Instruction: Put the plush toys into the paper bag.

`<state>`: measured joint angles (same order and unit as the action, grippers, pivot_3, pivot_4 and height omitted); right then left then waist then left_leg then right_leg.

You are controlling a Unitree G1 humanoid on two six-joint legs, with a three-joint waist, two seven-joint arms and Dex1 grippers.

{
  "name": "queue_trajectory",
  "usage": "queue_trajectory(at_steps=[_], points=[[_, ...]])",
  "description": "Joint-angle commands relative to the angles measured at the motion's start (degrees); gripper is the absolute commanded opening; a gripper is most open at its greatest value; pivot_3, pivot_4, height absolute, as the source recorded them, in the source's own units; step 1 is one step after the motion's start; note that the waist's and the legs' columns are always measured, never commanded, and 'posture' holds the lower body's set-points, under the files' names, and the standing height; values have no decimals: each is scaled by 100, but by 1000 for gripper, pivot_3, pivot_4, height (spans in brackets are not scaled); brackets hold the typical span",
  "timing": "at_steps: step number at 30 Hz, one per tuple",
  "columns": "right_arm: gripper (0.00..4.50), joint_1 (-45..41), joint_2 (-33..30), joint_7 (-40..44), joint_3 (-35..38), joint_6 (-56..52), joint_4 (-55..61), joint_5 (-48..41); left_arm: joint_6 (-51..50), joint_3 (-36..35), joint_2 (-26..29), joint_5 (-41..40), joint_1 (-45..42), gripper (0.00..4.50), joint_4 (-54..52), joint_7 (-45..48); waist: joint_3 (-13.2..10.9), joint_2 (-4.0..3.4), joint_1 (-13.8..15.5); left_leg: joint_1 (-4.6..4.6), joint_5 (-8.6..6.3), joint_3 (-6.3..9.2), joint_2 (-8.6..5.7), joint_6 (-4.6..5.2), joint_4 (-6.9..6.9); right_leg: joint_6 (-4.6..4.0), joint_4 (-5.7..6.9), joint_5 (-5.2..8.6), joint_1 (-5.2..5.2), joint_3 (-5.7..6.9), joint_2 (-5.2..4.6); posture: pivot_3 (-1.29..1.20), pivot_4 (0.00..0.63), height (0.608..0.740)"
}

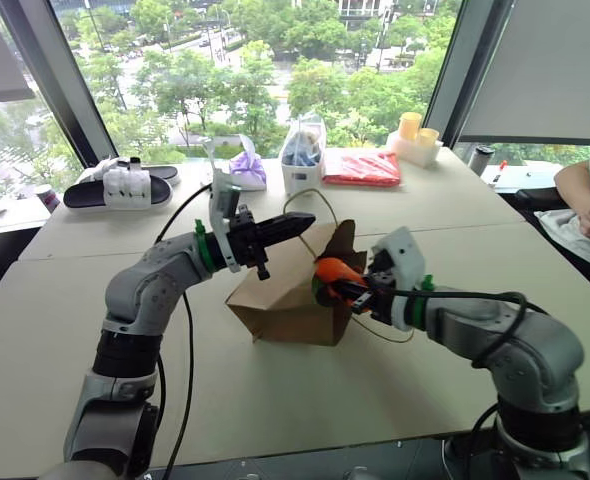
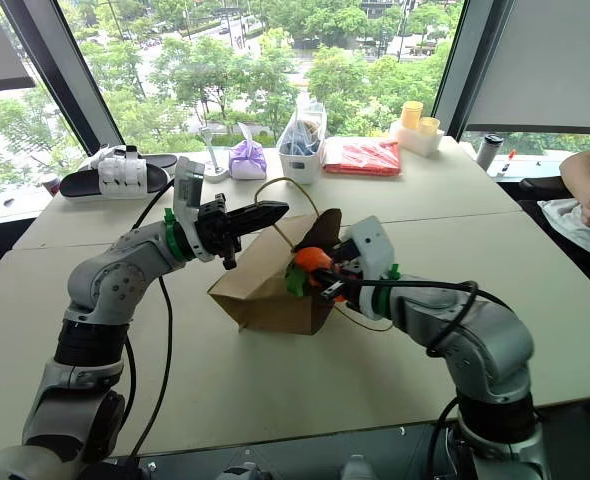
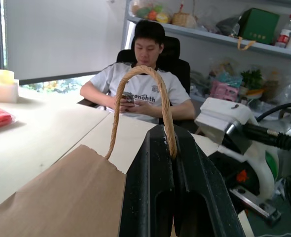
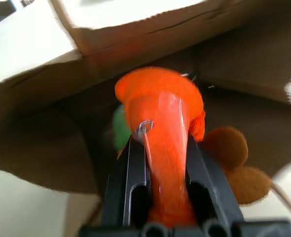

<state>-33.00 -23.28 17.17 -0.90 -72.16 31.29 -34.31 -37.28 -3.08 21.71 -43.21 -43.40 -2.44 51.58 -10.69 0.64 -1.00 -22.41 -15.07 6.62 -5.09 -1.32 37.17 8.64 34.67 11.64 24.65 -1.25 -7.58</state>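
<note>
— Now, where is the orange plush toy (image 4: 160, 106) sitting?
— Clamped in the right gripper (image 1: 360, 290), in the paper bag (image 1: 285, 300) mouth; the left gripper (image 1: 285, 228) is pinching the cord handle (image 3: 140, 79) shut.

- Tabletop (image 1: 275, 400): pale beige, made of sections with visible seams between them.
- Windows (image 1: 265, 60): large panes behind the tabletop's far edge, divided by dark slanted frames (image 1: 50, 80); green trees and a street lie outside in daylight.
- Roller blind (image 1: 545, 70): grey, covering the upper pane on the right.
- Person (image 3: 140, 94): seated in a black office chair (image 3: 177, 59) at the tabletop's right side, looking down at a phone.
- Wall shelf (image 3: 209, 34): white, behind the person, holding a green box (image 3: 256, 24), a basket, bottles and a small plant.
</note>
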Motion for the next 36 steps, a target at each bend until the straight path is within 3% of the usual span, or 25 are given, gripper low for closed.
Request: queue_trajectory(at_steps=[1, 4, 8, 12, 13, 24, 29, 36], points=[[200, -302, 265, -3, -553, 821, -731, 525, 40, -117, 0, -61, -116, 0, -202, -62, 0, 0, 5, 0, 0, 0, 0, 0, 0, 0, 0, 0, 0, 0, -1, 0, 150, 740], [200, -523, 544, 138, -924, 1488, -1564, 903, 6, -164, 8, -113, -76, 0, -282, -145, 0, 0, 8, 0, 1, -1, -1, -1, 1, 0, -1, 0, 0, -1, -1, 0, 150, 740], [1995, -729, 599, 297, -1018, 1914, -2094, 1184, -35, -206, 53, -172, -4, 0, -369, -205, 0, 0, 14, -1, 8, 0, -2, -15, 0, 0, 0, 0, 0, 0, -1, 0, 150, 740], [4136, -721, 351, 539, -962, 1819, -1851, 1213, -56, -233, 103, -205, 66, 0, -426, -235, 0, 0, 8, -1, 8, 1, -2, -14, -2, 0, 1, 0, 2, 0, -1, 0, 150, 740], [4443, -711, 242, 603, -907, 1698, -1681, 1164, -50, -237, 110, -201, 73, 0, -422, -239, 0, 0, 11, -1, 7, 2, -2, -13, -3, 0, 1, 0, 2, 0, -1, 0, 150, 740], [4443, -133, -1338, 888, 1386, -292, 230, 82, 136, -243, 156, -45, 49, 0, -177, -176, 0, 1, 43, -5, -1, -1, -2, 2, -3, 0, -10, 0, -3, 3, -1, 0, 150, 740], [4443, 446, -1304, 736, 1808, -591, 436, -37, 268, -274, 183, 19, -42, 0, 21, -108, 0, 1, 29, -4, -2, -4, -1, 3, -3, 0, -12, 0, -6, 2, -1, 0, 150, 740], [4443, 1563, -955, 226, 1565, -131, 363, 376, 406, -340, 287, 99, -156, 0, 235, -42, 0, 2, 40, -4, -2, -5, -1, 3, -2, 0, -12, 0, -7, 1, -2, 0, 150, 740]])
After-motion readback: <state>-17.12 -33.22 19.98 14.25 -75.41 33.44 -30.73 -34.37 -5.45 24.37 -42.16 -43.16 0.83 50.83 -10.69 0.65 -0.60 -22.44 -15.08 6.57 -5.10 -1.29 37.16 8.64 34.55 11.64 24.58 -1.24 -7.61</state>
